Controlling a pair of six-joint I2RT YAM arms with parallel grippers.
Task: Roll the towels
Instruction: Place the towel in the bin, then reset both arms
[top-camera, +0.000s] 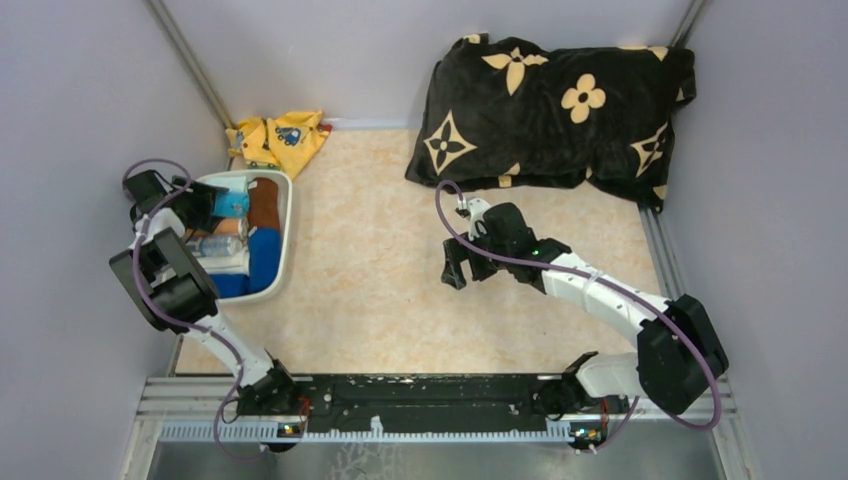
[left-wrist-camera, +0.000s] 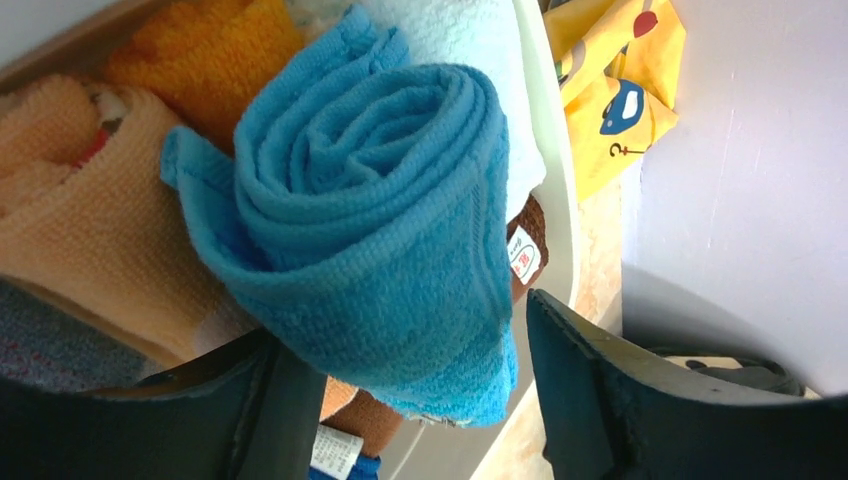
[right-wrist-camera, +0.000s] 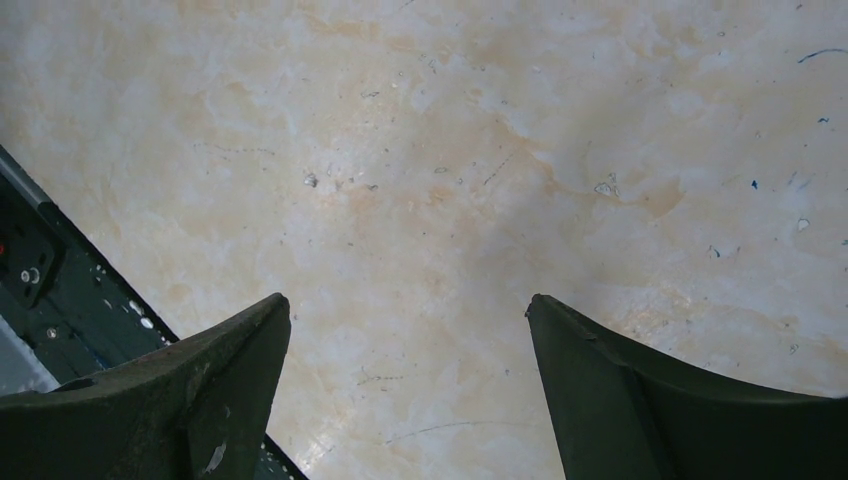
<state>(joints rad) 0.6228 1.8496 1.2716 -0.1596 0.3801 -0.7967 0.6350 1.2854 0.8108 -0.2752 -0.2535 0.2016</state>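
Towels (top-camera: 264, 248) filled the white basket (top-camera: 289, 215) at the left edge of the table (top-camera: 380, 300). The light cyan towel (left-wrist-camera: 380, 220), rolled into a coil, sat on top of peach and orange cloths (left-wrist-camera: 90, 220). The brown towel (top-camera: 264, 203) lay just beside it, and the dark blue towel (top-camera: 262, 268) nearer the arm bases. The left gripper (left-wrist-camera: 398, 400) hung over the cyan roll, fingers spread wide on either side of it and not squeezing it. Behind the basket lay a yellow printed cloth (top-camera: 280, 140). Further right, the right gripper (right-wrist-camera: 408, 380) hovered over bare table, jaws wide apart and holding nothing. A black flowered cushion (top-camera: 555, 100) filled the far right corner.
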